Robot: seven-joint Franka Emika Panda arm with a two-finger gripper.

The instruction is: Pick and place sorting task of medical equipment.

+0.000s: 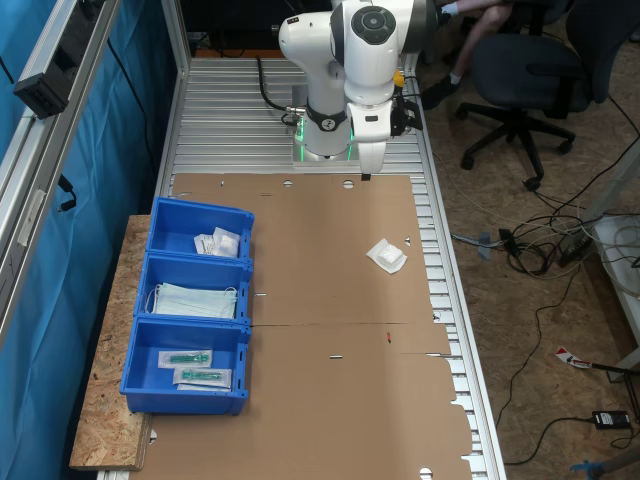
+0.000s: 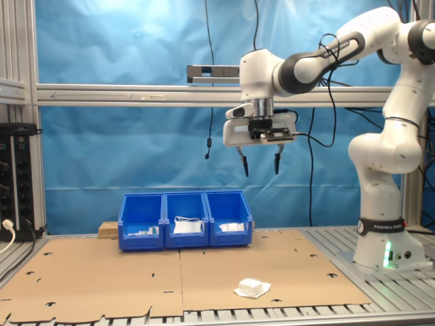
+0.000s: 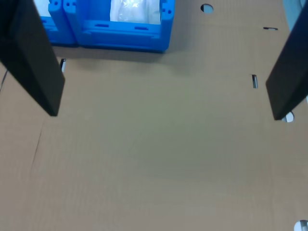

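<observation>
- The gripper (image 2: 260, 165) hangs high in the upper middle of the second exterior view, its two dark fingers (image 3: 33, 57) spread wide apart, holding and touching nothing.
- Beneath it lies bare brown cardboard (image 3: 154, 159).
- The small white packet (image 2: 252, 288) lies on the cardboard at the lower middle of the second exterior view, well apart from the three blue bins (image 2: 185, 221) behind it.

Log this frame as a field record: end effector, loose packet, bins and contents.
end effector: open, empty, high above the cardboard
loose packet: small, white, lying on the cardboard sheet, apart from the bins, untouched
bin nearest robot base: small white packets
middle bin: pale blue face masks
bin farthest from base: clear long packets with green parts
bin row: along the sheet's edge, at the first exterior view's left
</observation>
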